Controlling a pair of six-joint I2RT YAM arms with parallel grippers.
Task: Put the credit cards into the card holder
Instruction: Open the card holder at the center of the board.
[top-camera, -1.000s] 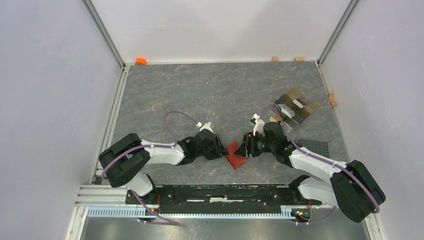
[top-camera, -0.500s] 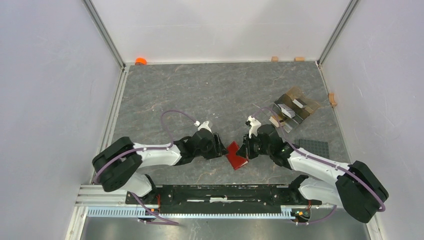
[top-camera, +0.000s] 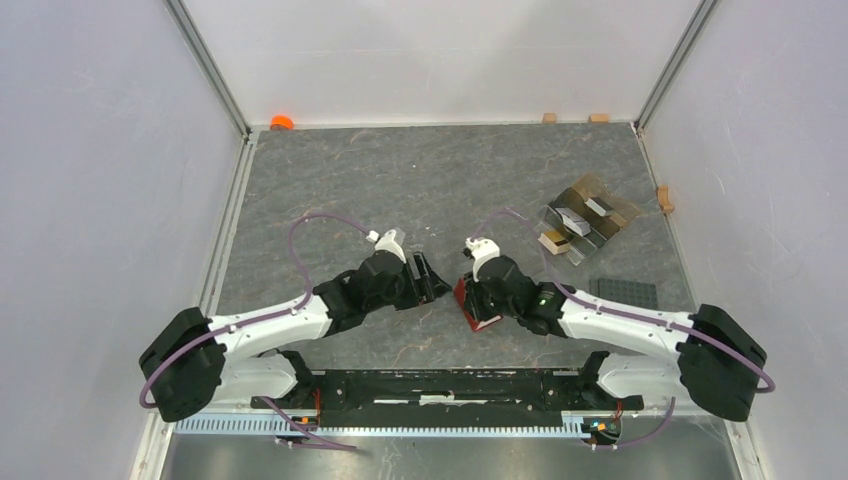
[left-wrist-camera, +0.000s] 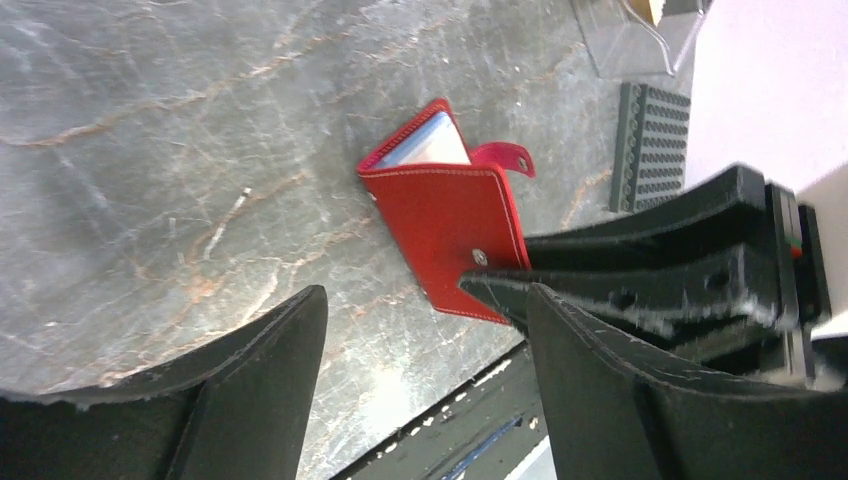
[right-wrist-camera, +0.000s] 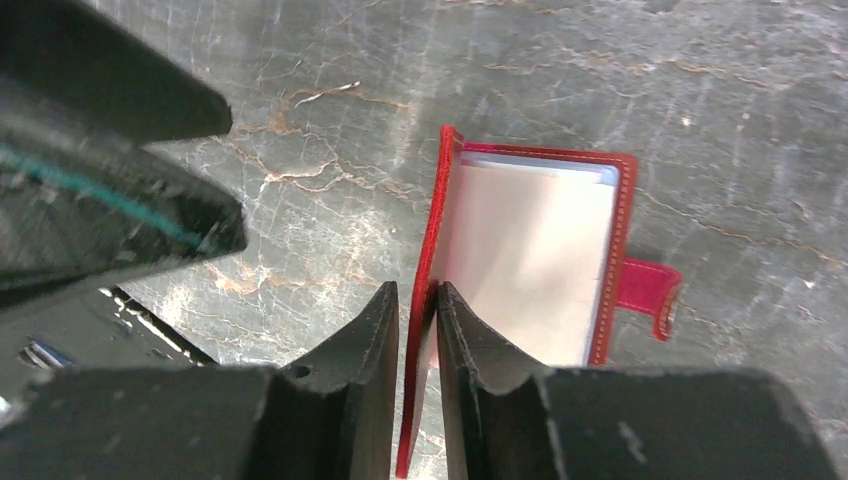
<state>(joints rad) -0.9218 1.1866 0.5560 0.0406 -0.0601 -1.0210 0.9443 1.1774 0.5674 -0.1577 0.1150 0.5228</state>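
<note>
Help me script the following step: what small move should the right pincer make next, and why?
Probably ease the pinched cover slightly wider. The right pincer grips the red card holder by its cover's edge, a light card lies inside, and the left pincer stands open, off the holder, so a wider opening would likely help another card in.

From overhead I get flat, even brightness on the counter (top-camera: 400, 180), with only short soft shadows tucked under the arms (top-camera: 285, 320). In the left wrist view the left fingers (left-wrist-camera: 250, 400) sit close, dark and soft-edged, and the wall (left-wrist-camera: 770, 80) blows out almost to white. In the right wrist view the right fingers (right-wrist-camera: 350, 400) blur, and pale glare washes over the card holder (right-wrist-camera: 530, 250).
</note>
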